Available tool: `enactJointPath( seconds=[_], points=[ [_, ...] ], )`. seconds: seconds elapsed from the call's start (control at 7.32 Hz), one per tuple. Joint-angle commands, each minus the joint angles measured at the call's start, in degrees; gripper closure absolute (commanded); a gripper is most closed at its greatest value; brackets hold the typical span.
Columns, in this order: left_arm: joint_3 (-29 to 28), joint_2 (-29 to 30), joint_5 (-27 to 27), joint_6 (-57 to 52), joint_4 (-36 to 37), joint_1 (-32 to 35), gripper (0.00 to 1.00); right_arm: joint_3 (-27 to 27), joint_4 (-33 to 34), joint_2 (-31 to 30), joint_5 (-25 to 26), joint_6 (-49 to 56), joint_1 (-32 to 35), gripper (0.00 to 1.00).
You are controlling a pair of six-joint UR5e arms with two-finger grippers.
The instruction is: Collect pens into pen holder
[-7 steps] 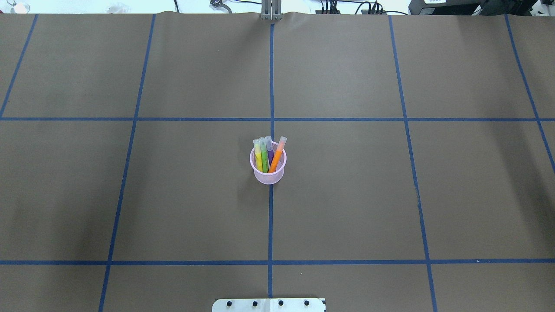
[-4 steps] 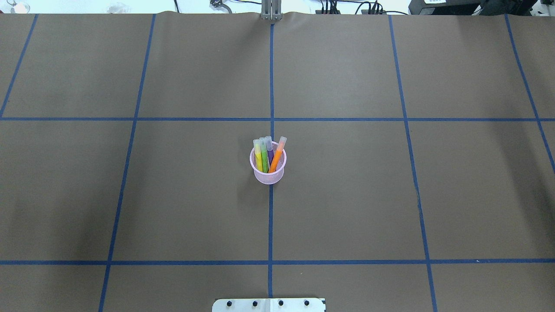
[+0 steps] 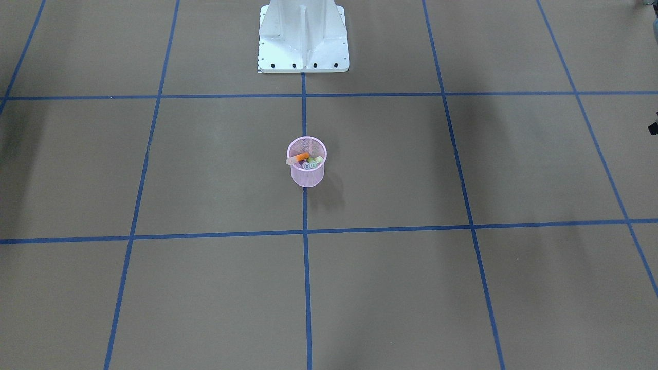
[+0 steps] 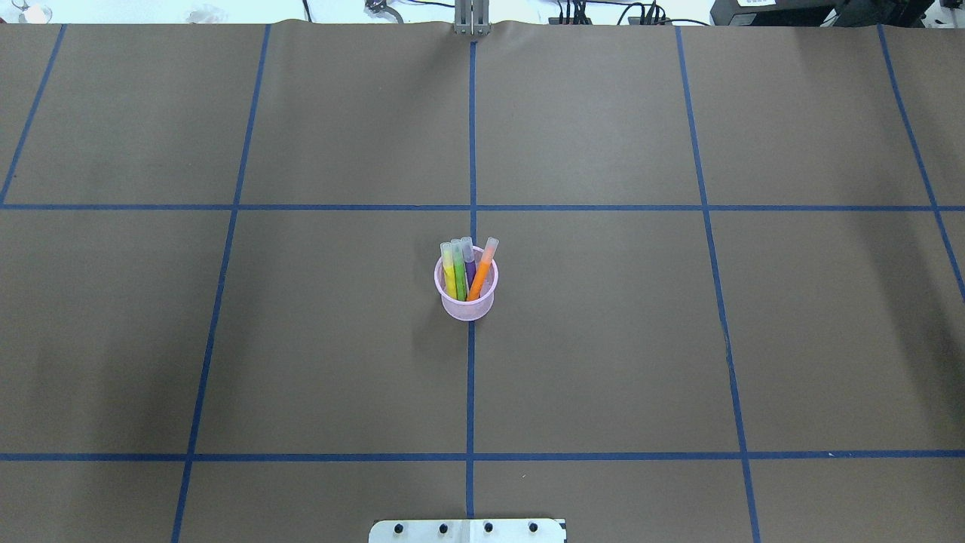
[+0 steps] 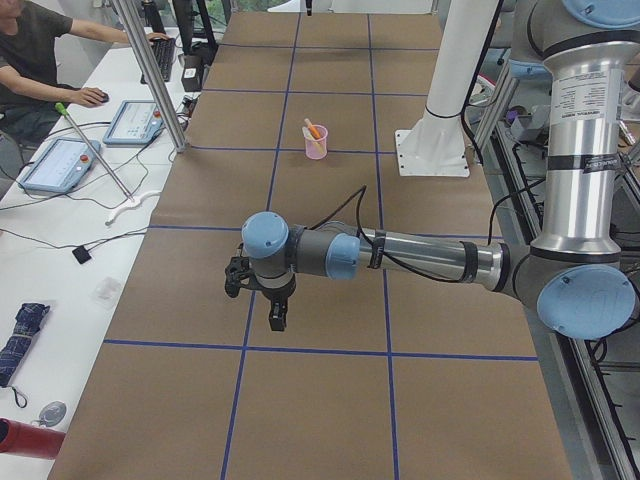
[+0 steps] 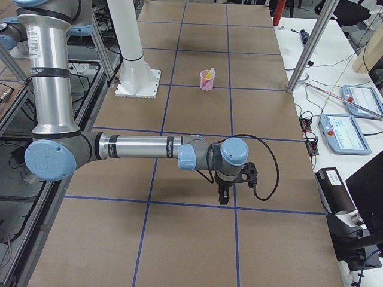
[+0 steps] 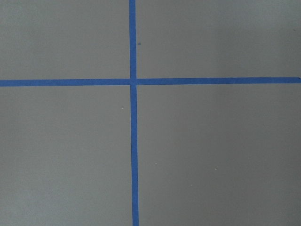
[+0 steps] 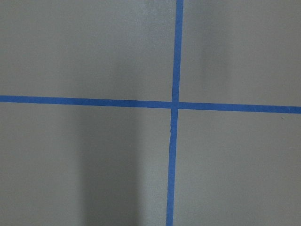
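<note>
The pink mesh pen holder [image 4: 467,308] stands upright at the table's middle on the blue centre line. The yellow pen [image 4: 448,275], green pen [image 4: 458,271], purple pen [image 4: 470,264] and orange pen [image 4: 481,275] stand in it, caps up; the orange one leans right. The holder also shows in the front view [image 3: 307,176]. My left gripper [image 5: 277,320] shows only in the left side view, pointing down over the table far from the holder; I cannot tell whether it is open. My right gripper [image 6: 222,197] shows only in the right side view, likewise far off; I cannot tell its state.
The robot's white base [image 3: 303,36] stands at the near table edge behind the holder. Blue tape lines [image 4: 471,207] grid the brown table. A metal post [image 6: 305,51] and control tablets [image 6: 341,131] stand past the far edge; an operator [image 5: 40,70] sits there.
</note>
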State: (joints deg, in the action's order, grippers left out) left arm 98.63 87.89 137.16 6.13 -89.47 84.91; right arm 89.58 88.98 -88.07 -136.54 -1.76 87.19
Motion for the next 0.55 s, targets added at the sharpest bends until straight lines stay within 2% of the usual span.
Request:
enactJointPath(
  seconds=[0.0, 0.41],
  points=[
    [0.34, 0.26, 0.03, -0.07, 0.0, 0.0, 0.01, 0.33, -0.12, 0.18, -0.04, 0.0, 0.0, 0.0],
    [0.69, 0.18, -0.05, 0.11, 0.0, 0.0, 0.01, 1.21, -0.12, -0.35, -0.04, -0.18, 0.09, 0.0]
  ],
)
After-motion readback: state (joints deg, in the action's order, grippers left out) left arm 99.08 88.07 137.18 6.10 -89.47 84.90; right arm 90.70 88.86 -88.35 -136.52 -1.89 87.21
